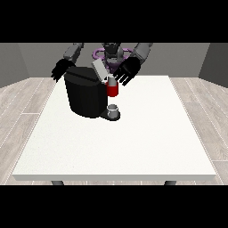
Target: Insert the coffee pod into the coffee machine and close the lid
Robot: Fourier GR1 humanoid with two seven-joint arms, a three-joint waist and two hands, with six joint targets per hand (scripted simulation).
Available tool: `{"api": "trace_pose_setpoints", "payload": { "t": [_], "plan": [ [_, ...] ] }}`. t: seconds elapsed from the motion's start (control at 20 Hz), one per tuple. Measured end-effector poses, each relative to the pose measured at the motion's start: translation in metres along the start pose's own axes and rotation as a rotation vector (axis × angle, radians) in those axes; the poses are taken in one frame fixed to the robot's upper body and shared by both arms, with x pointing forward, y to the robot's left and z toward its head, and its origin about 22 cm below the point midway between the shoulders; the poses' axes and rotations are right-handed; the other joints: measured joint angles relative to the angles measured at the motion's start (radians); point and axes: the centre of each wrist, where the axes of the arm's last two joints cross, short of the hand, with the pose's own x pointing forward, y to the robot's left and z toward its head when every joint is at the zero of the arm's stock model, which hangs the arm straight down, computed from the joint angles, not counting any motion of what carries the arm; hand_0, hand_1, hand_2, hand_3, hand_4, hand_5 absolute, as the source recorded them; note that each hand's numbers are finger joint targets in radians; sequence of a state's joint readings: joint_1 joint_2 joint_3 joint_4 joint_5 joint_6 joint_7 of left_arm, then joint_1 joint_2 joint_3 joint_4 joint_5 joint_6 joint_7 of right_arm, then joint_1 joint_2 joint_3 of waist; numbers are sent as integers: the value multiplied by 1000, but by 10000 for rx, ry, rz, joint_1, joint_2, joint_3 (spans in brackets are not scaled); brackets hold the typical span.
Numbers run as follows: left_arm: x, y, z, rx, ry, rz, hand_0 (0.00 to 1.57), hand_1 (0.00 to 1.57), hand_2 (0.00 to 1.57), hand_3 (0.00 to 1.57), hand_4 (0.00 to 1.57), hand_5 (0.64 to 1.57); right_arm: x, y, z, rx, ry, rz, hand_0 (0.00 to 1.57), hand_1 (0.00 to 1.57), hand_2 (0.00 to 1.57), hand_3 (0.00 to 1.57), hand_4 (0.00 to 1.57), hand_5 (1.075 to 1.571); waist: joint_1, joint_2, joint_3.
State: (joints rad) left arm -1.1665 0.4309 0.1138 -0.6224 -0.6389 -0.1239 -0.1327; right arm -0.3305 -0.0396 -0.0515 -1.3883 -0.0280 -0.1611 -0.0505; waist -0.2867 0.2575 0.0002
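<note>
White table (133, 147): lid (99, 70) is raised for the pod (112, 90), at machine's (85, 95) three o'clock, beside the relaxed, spread hand at the view's right (128, 71).

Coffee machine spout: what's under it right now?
Under the red front of the coffee machine, a small grey cup stands on the machine's base. Its contents can't be seen. The hand at the view's right hovers just above, by the raised lid.
</note>
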Motion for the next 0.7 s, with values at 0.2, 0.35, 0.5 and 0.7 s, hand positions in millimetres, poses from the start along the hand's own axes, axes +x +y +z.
{"api": "trace_pose_setpoints", "payload": {
  "t": [0.2, 0.35, 0.5, 0.7],
  "plan": [
    [3, -10, -1, -223, 73, -45, 1185, 1185, 1250, 1184, 491, 1571, -7, -4, 2, -174, 118, -68, 0, 0, 0, 0, 457, 1571, 121, -107, 3],
    [-3, -9, 1, -190, 174, -42, 1236, 1236, 1279, 1197, 487, 1571, -6, -3, 5, -104, 144, -62, 0, 0, 0, 0, 433, 1571, 10, -140, 7],
    [-2, -2, 1, -204, 121, -114, 1221, 1221, 1265, 1171, 485, 1571, -5, -5, 3, -106, 88, -38, 0, 0, 0, 0, 445, 1571, 30, -9, 8],
    [2, -6, -1, -369, 167, -43, 1211, 1211, 1239, 1123, 460, 1571, -5, -7, 0, -156, 125, -75, 0, 0, 0, 0, 403, 1571, 95, -24, 10]
  ]
}}
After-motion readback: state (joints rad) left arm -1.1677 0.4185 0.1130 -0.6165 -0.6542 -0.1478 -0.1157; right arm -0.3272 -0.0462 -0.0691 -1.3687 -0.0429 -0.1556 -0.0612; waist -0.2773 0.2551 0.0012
